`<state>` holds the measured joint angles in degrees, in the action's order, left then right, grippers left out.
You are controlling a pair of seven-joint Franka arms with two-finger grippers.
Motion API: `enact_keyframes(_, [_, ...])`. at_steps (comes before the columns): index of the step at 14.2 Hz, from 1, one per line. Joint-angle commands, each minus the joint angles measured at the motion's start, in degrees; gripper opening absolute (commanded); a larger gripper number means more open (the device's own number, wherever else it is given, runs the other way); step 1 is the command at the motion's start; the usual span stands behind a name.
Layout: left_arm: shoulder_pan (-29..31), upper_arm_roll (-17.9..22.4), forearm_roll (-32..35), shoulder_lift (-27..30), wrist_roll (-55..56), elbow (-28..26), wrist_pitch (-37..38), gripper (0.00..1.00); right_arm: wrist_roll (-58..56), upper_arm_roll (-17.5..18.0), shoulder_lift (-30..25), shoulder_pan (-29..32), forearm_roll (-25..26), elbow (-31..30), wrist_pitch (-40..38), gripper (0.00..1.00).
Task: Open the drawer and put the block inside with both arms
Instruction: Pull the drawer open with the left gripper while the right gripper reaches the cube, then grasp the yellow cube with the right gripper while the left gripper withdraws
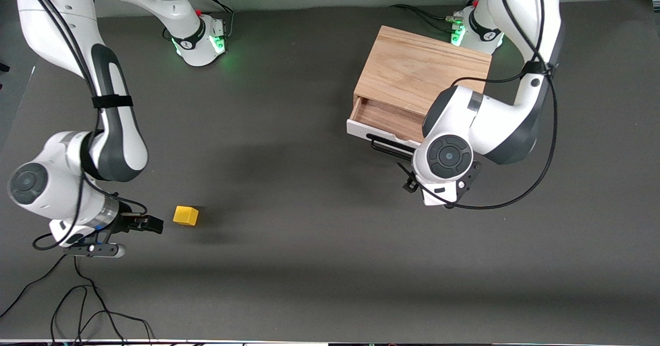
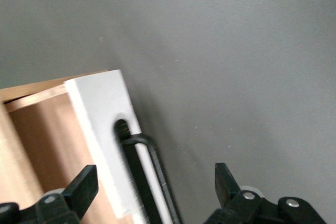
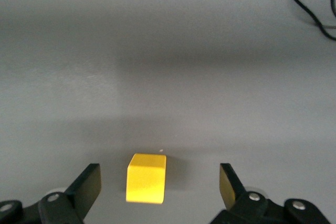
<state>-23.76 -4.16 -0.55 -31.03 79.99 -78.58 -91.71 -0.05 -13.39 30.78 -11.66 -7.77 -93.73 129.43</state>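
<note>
Your right end effector (image 3: 160, 184) sits well above the bench (image 1: 319, 263) with its fingers spread wide and nothing between them. The block (image 3: 146, 178) lies just ahead of it on the bench, lined up with the gap but not yet between the fingertips, toward the right arm's end and well apart from the drawer (image 1: 384, 119).

Expect the block to be light and rigid: a small yellow cube with plain flat faces and crisp edges. It should not deform, though smooth sides may be a little slippery. Take it across two parallel side faces, pads flat and centred on the cube, low enough that the fingers cover most of each face. It already sits square to your fingers, so keep the wrist at this turn as you close.

Your left end effector (image 2: 152, 182) is also spread wide and holds nothing. It hangs just in front of the drawer's white front, with the black bar handle (image 2: 149, 177) running between its fingers but not clamped. The drawer stands partly pulled out of the oak cabinet (image 1: 423, 67), showing a strip of bare wood floor. That opening looks narrow for a drop from above; judge whether you want it wider before carrying the block over.
</note>
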Motion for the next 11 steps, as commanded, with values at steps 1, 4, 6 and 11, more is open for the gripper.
enact_keyframes(1, [0.0,0.1,-0.5,1.4,-1.3,5.5,9.1,0.99,0.9,-0.1,0.2,-0.4,-2.0,-4.0,3.9,1.0])
enact_keyframes(4, [1.6,0.4,0.6,7.0,-15.1,6.8,16.0,0.99,0.9,0.0,0.9,-1.7,-3.4,-7.6,8.2,1.0])
enact_keyframes(6, [3.5,1.4,0.8,11.5,-29.2,5.8,18.9,0.99,0.9,0.0,1.5,-2.9,-3.4,-11.3,14.2,1.0])
enact_keyframes(11, [10.9,1.5,4.1,21.9,-56.0,-1.4,15.3,0.99,1.0,0.1,2.8,-3.6,-4.3,-14.5,19.7,1.0])
